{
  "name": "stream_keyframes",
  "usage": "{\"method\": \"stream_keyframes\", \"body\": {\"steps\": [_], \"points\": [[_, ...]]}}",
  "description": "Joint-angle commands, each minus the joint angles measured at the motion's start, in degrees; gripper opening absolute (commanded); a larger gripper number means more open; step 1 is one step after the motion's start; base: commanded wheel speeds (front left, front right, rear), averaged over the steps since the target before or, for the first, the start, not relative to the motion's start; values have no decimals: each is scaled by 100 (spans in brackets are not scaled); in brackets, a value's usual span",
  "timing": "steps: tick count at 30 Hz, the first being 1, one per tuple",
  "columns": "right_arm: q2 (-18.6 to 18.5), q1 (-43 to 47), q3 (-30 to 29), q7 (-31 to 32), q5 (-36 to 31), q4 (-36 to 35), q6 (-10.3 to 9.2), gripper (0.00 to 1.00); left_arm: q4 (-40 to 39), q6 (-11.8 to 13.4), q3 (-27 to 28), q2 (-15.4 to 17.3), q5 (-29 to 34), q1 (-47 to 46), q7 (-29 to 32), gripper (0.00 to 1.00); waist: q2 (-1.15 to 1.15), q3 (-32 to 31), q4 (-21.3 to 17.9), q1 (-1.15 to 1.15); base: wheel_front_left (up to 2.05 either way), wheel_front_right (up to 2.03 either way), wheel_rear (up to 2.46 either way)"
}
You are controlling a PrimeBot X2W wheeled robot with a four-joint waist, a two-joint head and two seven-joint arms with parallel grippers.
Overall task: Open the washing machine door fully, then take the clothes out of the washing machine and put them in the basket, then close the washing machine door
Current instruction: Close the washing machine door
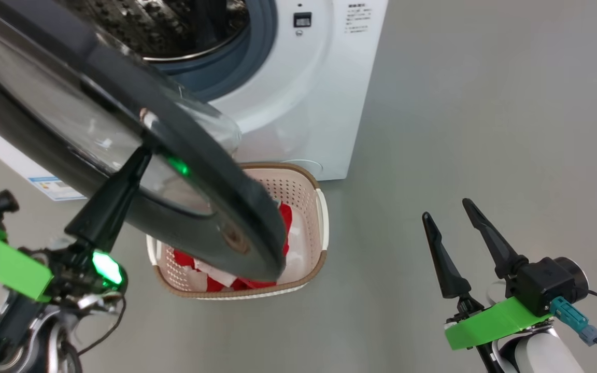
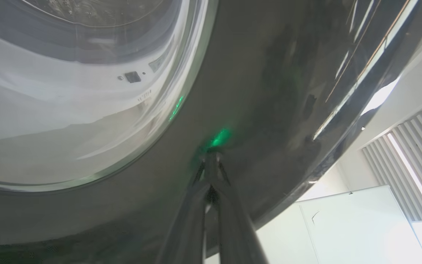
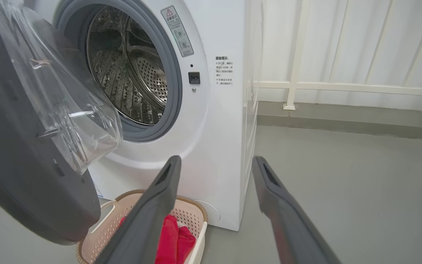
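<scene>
Washing machine door covers half the basket; clothes mostly hidden.

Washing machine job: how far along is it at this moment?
Done: the drum looks empty and the red clothes lie in the basket. In hand: the shut left pincer touches the washing machine door on its black rim. Left: the door stands open and needs closing. The right pincer is open, empty.
</scene>
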Motion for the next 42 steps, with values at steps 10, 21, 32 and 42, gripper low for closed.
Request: {"method": "stream_keyframes", "body": {"steps": [10,21,32,42], "points": [[-21,-260,179,-37,170,-174,28,100,150,-205,-220,89,-253,-671,-490,0,0,252,-301,0,0,0,0],[-21,-388,178,-37,225,-257,28,100,597,-532,-428,89,-198,-1351,-1119,0,0,622,-549,0,0,0,0],[-21,-517,220,-37,216,-285,28,100,962,-730,-542,88,-109,-1971,-1369,0,0,894,-584,0,0,0,0],[-21,-594,236,-37,152,-294,28,100,1377,-975,-640,88,-25,-2451,-1596,0,0,1055,-578,0,0,0,0]]}}
